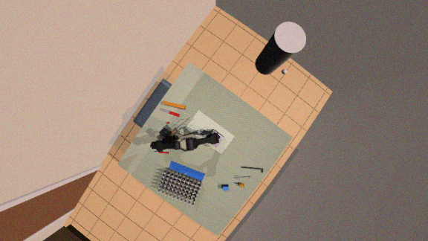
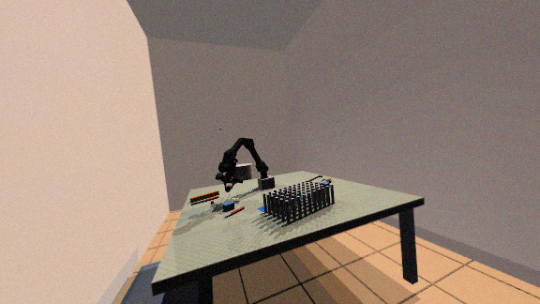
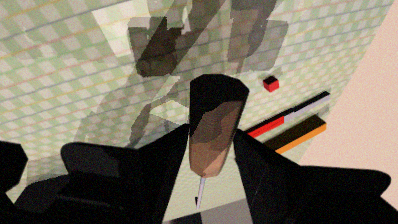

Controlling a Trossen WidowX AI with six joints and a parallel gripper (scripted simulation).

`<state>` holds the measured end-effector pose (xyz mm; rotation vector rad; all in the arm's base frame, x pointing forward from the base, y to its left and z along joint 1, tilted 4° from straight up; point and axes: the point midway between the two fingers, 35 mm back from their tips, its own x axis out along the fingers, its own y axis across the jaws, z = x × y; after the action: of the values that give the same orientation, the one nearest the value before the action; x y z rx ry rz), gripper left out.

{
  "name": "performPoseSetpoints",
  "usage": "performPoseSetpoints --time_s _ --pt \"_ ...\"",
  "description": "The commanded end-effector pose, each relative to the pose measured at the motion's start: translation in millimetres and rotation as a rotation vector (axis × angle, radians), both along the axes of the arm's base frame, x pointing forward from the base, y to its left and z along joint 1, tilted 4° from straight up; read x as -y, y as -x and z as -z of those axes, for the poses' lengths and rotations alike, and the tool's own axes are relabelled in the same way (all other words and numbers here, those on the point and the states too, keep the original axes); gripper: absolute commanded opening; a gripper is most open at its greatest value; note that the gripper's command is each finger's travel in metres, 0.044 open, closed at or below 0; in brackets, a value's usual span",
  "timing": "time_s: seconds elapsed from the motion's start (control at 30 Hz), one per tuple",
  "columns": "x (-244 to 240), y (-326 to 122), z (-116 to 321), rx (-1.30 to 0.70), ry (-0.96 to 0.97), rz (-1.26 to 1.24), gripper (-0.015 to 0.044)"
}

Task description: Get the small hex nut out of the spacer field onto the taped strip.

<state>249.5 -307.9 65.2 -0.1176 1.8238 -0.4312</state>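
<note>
My gripper (image 3: 211,130) is shut on the wooden handle (image 3: 207,162) (image 2: 229,187) of a tool. A thin metal shaft (image 3: 201,189) extends from the handle; its far end is not clear. The gripper is above the table, off to one side of the spacer field and well apart from it. The metal spacers (image 1: 180,187) (image 2: 300,202) stand upright in close rows. The blue taped strip (image 1: 186,171) (image 2: 262,209) runs along one side of them. I cannot make out the hex nut for certain in any view.
An orange bar (image 1: 174,105) (image 2: 204,197) (image 3: 306,135), a red-handled tool (image 1: 174,114) (image 3: 270,127) and a red cube (image 3: 271,85) lie near the gripper. A blue block (image 2: 228,206) and a red tool (image 2: 238,210) lie nearby. A black angled tool (image 1: 252,168) lies beyond the spacers.
</note>
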Motion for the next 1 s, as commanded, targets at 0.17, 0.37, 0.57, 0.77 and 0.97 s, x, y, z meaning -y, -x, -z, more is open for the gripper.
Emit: performPoseSetpoints --time_s 0.17,0.37,0.57,0.77,0.97 --pt "1.2 1.1 8.7 -0.007 0.004 -0.006 0.0" --pt "1.4 1.4 14.9 -0.007 0.004 -0.006 0.0" --pt "1.6 1.8 21.1 -0.007 0.004 -0.006 0.0" --pt "1.7 2.2 27.2 -0.007 0.004 -0.006 0.0" --pt "1.8 2.8 33.4 -0.007 0.004 -0.006 0.0"
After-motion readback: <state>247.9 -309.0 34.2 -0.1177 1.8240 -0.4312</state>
